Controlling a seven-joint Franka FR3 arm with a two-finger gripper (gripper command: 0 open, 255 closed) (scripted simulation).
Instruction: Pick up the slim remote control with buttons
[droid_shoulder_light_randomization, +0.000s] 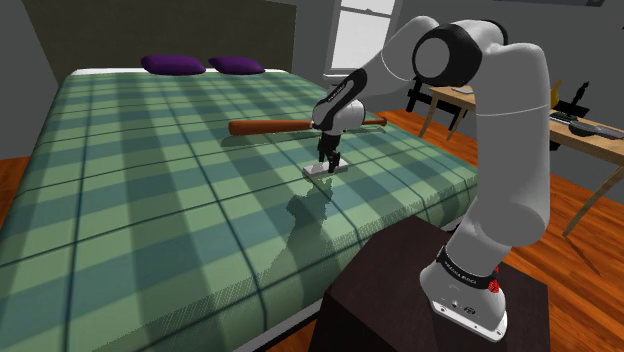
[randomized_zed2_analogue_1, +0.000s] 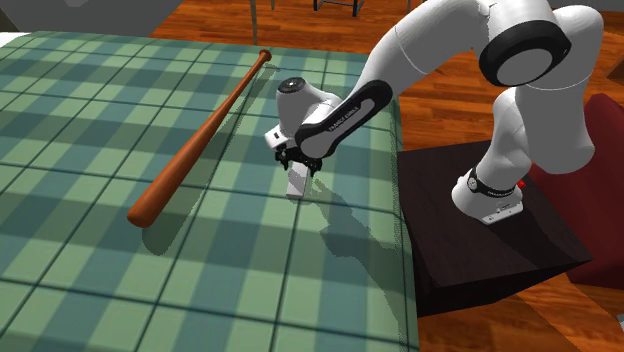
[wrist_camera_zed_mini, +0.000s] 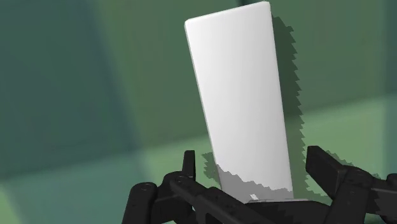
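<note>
The white Franka arm (droid_shoulder_light_randomization: 500, 150) is rising from its dark stand (droid_shoulder_light_randomization: 400, 290), folding at the elbow and reaching toward the shoulder view's left over the bed (droid_shoulder_light_randomization: 150, 200). Its wrist is pointing the black gripper (droid_shoulder_light_randomization: 330, 160) straight down. The gripper is sitting low over one end of the remote control (droid_shoulder_light_randomization: 322, 171), which is lying flat on the green plaid cover near the bed edge closest to the stand.

The wrist view is showing the remote (wrist_camera_zed_mini: 242, 95) as a plain white slab. There the fingers (wrist_camera_zed_mini: 189, 164) are standing apart, flanking its end, with a sliver of cover on each side, so nothing is clasping it.

Left to right, the shoulder view is taking in two purple pillows (droid_shoulder_light_randomization: 173, 64), a baseball bat (droid_shoulder_light_randomization: 265, 127) behind the gripper, a window (droid_shoulder_light_randomization: 365, 25) and a wooden desk (droid_shoulder_light_randomization: 590, 135). The second exterior view is showing the bat's whole length lying diagonally, near the remote on that view's left but apart from it.
</note>
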